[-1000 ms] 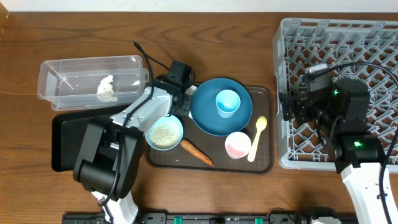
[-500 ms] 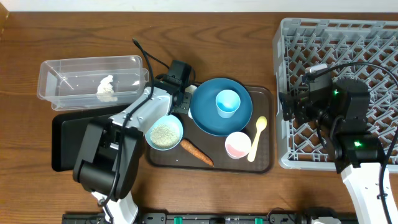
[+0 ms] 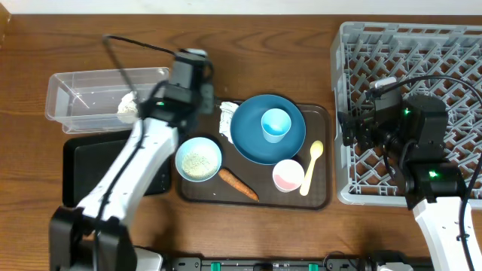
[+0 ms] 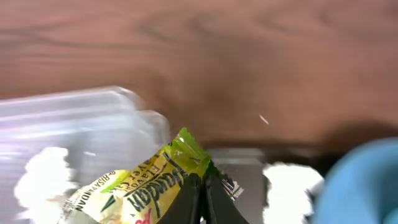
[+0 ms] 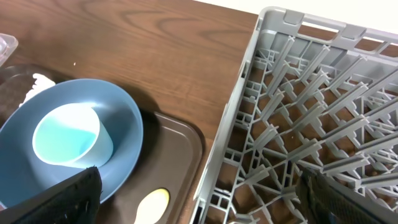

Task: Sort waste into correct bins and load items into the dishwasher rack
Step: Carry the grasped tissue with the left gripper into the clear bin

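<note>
Since 1 second ago the left gripper (image 3: 197,98) has lifted from the tray (image 3: 320,197) to beside the tub (image 3: 75,81). The right gripper (image 3: 348,129) hovers at the rack's (image 3: 354,45) left edge.

Left wrist: fingers (image 4: 189,196) pinched tight on the wrapper (image 4: 134,190), just off the tub's corner.

Right wrist: jaws spread wide, empty, above the rack's left edge.

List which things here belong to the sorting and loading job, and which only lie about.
Job: wrapper, tissues, rice, carrot, tub, black tray, plate, blue cup, bowl, white cup, spoon, rack.
Lying about: brown tray.
</note>
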You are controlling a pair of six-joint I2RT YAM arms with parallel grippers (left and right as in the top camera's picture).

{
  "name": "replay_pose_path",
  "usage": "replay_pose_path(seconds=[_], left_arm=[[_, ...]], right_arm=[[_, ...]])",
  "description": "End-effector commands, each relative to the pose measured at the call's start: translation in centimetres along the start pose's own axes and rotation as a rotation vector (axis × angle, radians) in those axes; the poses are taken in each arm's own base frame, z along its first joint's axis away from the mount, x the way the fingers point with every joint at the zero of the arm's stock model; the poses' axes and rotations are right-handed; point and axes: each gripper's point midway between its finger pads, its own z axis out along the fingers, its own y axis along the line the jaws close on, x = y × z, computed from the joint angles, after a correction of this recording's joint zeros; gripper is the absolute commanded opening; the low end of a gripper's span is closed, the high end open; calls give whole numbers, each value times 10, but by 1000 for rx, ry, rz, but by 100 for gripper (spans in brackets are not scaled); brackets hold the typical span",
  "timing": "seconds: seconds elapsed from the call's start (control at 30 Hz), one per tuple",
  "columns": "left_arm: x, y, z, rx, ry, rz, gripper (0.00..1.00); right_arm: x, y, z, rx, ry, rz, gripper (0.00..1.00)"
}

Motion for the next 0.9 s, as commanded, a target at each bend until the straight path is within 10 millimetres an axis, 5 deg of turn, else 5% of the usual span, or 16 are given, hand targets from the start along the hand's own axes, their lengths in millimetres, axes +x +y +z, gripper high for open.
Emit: replay_pose_path(seconds=[0.0,0.23,0.5,0.63,0.87], left_arm=[[-22,42,-6,-91,-64,-68,5],[-31,113,7,-205,-109,-191,6],[-26,128,14,-231,-95,-212,30],[-28,111,17,-134,-93,-218,31],[-23,39,18,124,-48,-153,35]], right_arm=[[-10,2,-3,-7,-19,-5,99],[-10,2,-3,-7,-19,-5,99],[-10,2,-3,-7,-19,-5,99],[-10,2,-3,-7,-20,-5,99],[-10,2,-3,-7,-20,-5,99]])
